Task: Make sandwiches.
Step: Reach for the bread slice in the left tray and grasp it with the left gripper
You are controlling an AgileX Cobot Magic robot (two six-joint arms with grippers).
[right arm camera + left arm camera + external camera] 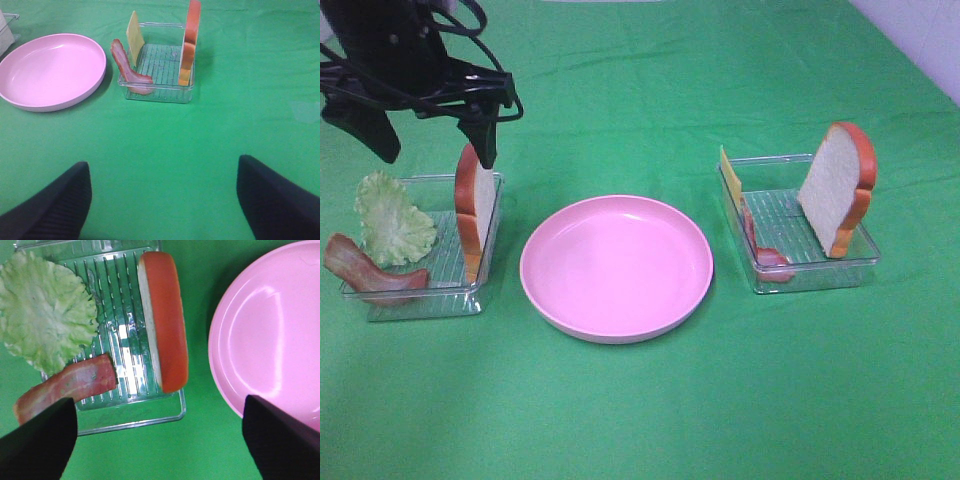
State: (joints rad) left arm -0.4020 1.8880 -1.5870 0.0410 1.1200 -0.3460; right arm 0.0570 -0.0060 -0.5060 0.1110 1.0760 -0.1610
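Bread slice (162,320) stands on edge in the left tray (130,415), below the wide-spread left fingers (42,440). Its long axis lies square to their closing line, and the left arm is nearer.

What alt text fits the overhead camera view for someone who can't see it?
A pink plate sits on green cloth between two clear trays of toy food. The left tray holds an upright bread slice, lettuce and a bacon strip, with the open left end effector above the bread; the right tray holds a leaning bread slice, cheese and bacon.
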